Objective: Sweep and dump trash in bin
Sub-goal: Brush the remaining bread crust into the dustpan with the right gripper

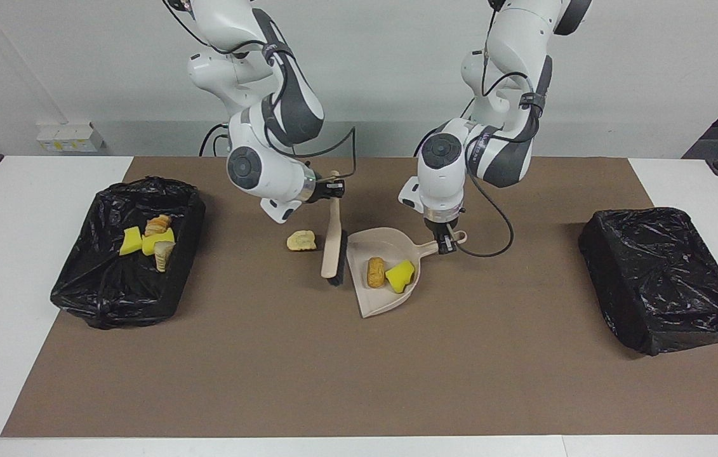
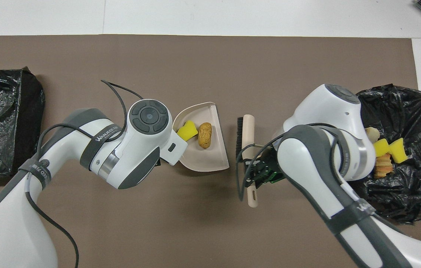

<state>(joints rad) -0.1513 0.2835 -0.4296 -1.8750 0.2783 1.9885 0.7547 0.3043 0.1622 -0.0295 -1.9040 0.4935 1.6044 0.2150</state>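
Left pincer (image 1: 446,246) clamped on beige dustpan (image 1: 379,298) handle; orange-brown lump (image 1: 375,271), yellow sponge (image 1: 400,275) inside. Right pincer (image 1: 332,191) clamped on brush (image 1: 333,249) handle, at dustpan's nine o'clock in the facing view. Tan lump (image 1: 301,240) on tabletop beside brush.

Dustpan (image 1: 390,279) mid table (image 1: 41,197), two trash pieces (image 1: 389,273) in it. Brush (image 1: 334,249) just beside it toward right arm's end, one trash lump (image 1: 301,240) beside brush. Bin (image 1: 127,260) at right arm's end holds four pieces (image 1: 150,242); second bin (image 1: 663,279) at left arm's end.
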